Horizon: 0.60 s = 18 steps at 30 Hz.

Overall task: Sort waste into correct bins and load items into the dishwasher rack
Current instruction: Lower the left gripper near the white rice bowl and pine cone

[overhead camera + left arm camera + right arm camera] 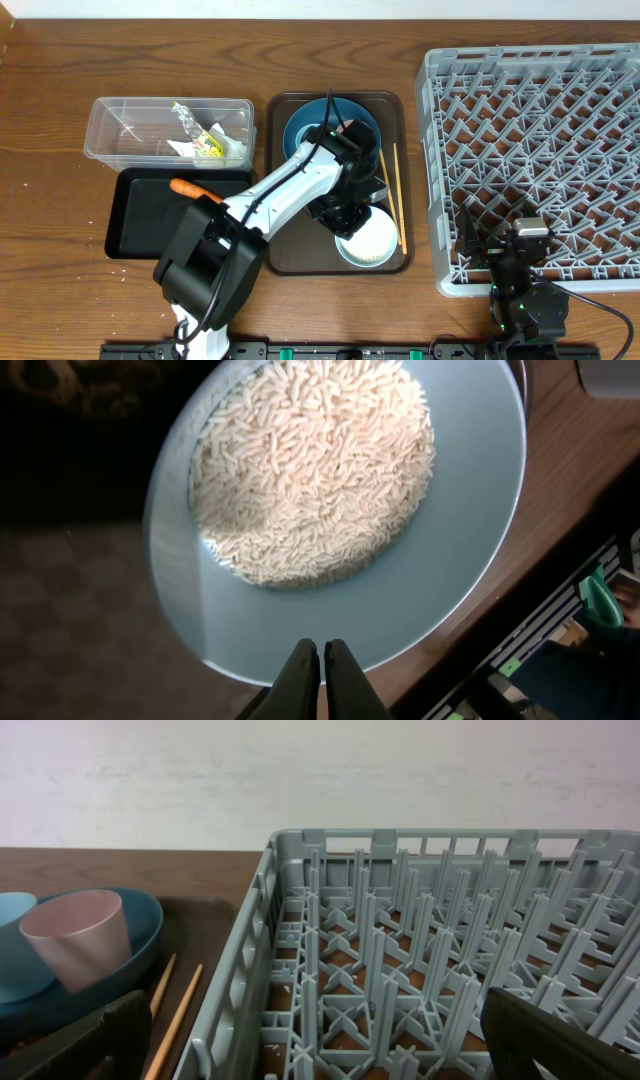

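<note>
A white bowl [470,530] with a pale blue inside holds a heap of white rice grains [310,470]; it stands at the near end of the brown serving tray [290,250]. My left gripper [322,660] hangs just above the bowl's [367,243] left rim, shut and empty. The arm covers part of the dark blue plate [300,125]. Two chopsticks [398,195] lie along the tray's right side. The pinkish cup [80,935] and the light blue cup [12,910] stand on the plate. My right gripper [320,1020] is open at the front left corner of the grey rack [540,150].
The clear tub [100,130] at the back left holds a silver-yellow wrapper [200,135] and white crumpled paper [235,148]. In front of it lies the black tray [150,215], with an orange carrot [188,187] at its far edge.
</note>
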Each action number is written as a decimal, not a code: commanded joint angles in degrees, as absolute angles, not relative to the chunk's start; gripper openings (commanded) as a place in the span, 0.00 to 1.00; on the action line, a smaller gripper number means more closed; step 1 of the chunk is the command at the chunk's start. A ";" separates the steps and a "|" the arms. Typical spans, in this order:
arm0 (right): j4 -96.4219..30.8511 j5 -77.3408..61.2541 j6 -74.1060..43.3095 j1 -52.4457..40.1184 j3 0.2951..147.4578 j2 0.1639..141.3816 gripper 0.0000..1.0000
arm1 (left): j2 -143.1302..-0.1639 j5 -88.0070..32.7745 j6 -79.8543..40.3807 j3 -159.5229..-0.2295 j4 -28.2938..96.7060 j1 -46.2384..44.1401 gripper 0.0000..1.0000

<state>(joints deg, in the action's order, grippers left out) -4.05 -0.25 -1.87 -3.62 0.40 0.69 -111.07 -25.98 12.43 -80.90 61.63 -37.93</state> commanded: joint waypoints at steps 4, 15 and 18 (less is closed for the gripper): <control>-4.27 -0.27 -1.19 -2.07 0.32 0.43 0.99 | -111.77 -21.17 12.71 -77.38 59.13 -37.87 0.06; -4.27 -0.27 -1.19 -2.07 0.32 0.43 0.99 | -111.74 -14.85 7.57 -75.07 56.66 -37.85 0.06; -4.27 -0.27 -1.19 -2.04 0.32 0.43 0.99 | -111.39 -9.98 5.98 -75.09 56.88 -37.85 0.06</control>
